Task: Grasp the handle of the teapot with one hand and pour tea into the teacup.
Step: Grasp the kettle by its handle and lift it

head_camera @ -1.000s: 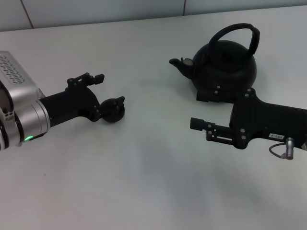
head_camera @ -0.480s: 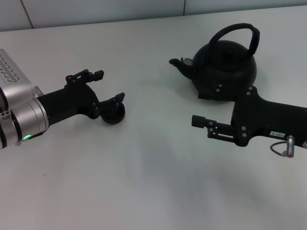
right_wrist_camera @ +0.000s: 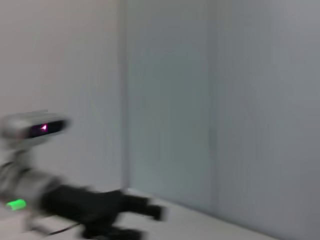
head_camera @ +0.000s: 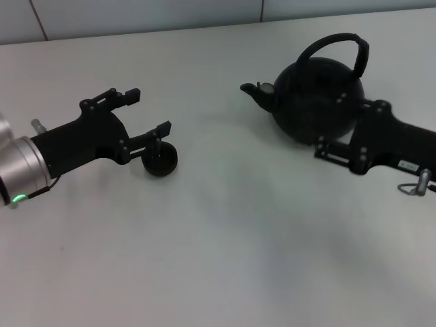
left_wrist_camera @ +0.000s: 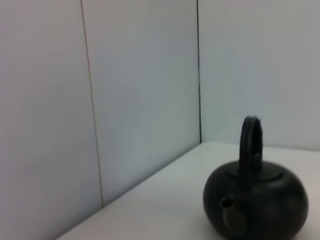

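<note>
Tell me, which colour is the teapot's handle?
Black, like the teapot itself; the handle shows best in the head view.

Open left gripper [head_camera: 146, 112] beside teacup [head_camera: 161, 162]

The matte-black teapot [head_camera: 318, 102] stands upright, its arched handle [head_camera: 335, 51] raised on top. The tiny dark teacup [head_camera: 161, 162] sits upright, well left of the teapot's spout.

Plain white tabletop [head_camera: 225, 225] carries two items: black teapot [head_camera: 317, 102] far right, small dark teacup [head_camera: 161, 162] left of centre, well apart.
</note>
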Robot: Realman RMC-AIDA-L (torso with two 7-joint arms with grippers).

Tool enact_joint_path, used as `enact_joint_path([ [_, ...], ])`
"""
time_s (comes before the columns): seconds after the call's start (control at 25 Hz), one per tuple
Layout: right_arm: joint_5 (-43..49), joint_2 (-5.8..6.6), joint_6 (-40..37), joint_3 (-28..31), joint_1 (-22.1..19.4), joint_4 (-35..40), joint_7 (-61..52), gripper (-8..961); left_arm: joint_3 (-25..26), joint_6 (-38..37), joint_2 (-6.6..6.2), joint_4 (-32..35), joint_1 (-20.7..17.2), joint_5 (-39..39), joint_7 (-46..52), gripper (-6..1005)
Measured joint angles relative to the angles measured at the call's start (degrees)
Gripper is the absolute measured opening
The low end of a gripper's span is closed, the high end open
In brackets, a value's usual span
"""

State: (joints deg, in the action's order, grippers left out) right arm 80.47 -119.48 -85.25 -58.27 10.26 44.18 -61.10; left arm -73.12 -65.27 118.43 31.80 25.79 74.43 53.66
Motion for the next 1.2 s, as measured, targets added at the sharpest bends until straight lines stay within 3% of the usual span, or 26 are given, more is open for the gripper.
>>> enact_joint_path([
  [0.36, -2.86, 0.08, 3.52, 12.64, 0.35, -6.50, 0.23, 614, 1.95, -4.04, -0.30, 0.70, -1.84, 0.03, -0.13, 809],
  [0.52, -2.86, 0.18, 4.46, 15.04, 0.50, -7.82, 0.28, 614, 2.28, -4.05, -0.31, 0.72, -1.91, 0.19, -0.14, 809],
  [1.2, -2.87, 0.16, 14.04, 15.62, 2.19, -8.52, 0.42, 614, 2.37, -3.72, -0.21, 0.60, -1.54, 0.46, -0.14, 809],
])
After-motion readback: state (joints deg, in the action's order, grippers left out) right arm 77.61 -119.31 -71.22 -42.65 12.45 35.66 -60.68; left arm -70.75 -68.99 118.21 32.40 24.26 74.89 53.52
